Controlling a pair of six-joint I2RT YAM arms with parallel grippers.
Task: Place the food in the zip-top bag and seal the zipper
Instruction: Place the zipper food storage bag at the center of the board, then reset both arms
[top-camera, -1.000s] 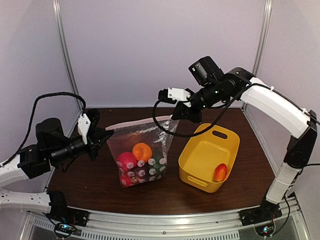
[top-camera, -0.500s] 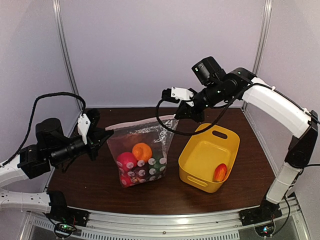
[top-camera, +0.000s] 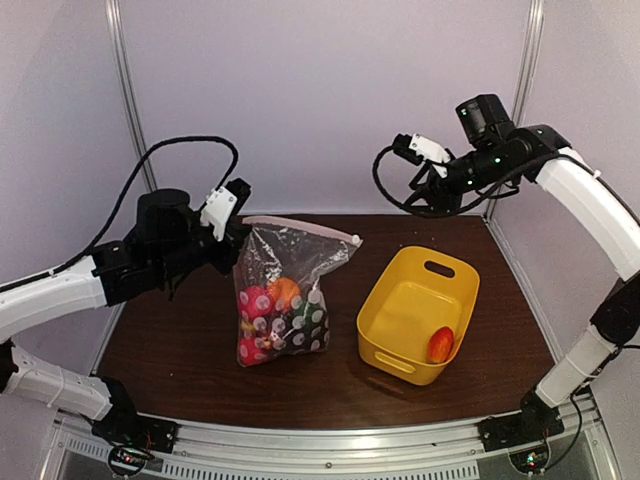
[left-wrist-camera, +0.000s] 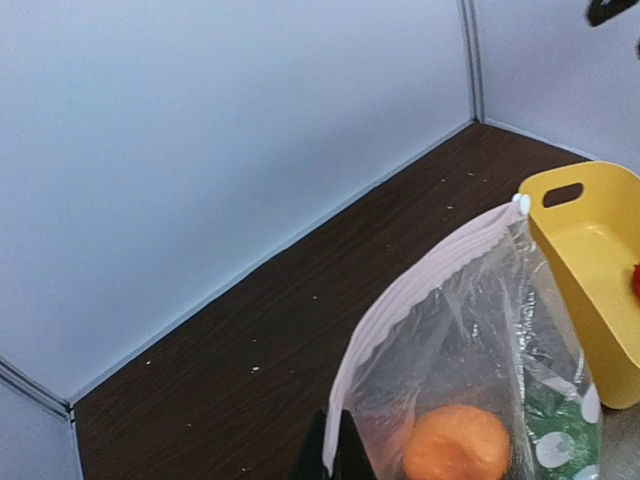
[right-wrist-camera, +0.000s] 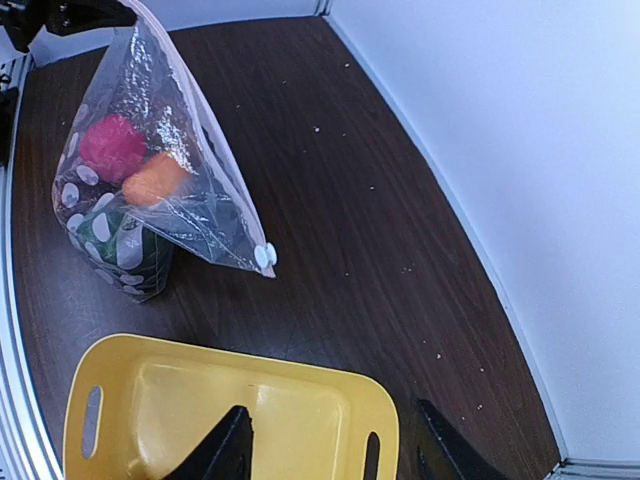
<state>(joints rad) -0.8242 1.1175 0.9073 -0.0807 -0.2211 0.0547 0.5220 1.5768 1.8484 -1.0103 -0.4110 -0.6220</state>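
Note:
The zip-top bag (top-camera: 285, 290) hangs from its top left corner, its lower end resting on the table. My left gripper (top-camera: 241, 215) is shut on that corner; in the left wrist view the left gripper (left-wrist-camera: 335, 452) pinches the zipper (left-wrist-camera: 420, 290) edge. The white slider (top-camera: 357, 240) sits at the far right end of the strip. Inside the bag is food: an orange piece (left-wrist-camera: 455, 445), a pink piece (right-wrist-camera: 112, 145) and green and dark ones. My right gripper (top-camera: 402, 150) is open, high above the table and apart from the bag; nothing lies between the right gripper (right-wrist-camera: 335, 455) fingers.
A yellow tub (top-camera: 415, 300) with handle slots stands right of the bag, with one red-orange food piece (top-camera: 440, 345) in its near right corner. White walls close the table at the back and both sides. The tub (right-wrist-camera: 230, 410) lies directly under my right gripper.
My right gripper let go of the bag's slider end, opened and drew up and to the right. My left arm swung right, holding the bag by its corner.

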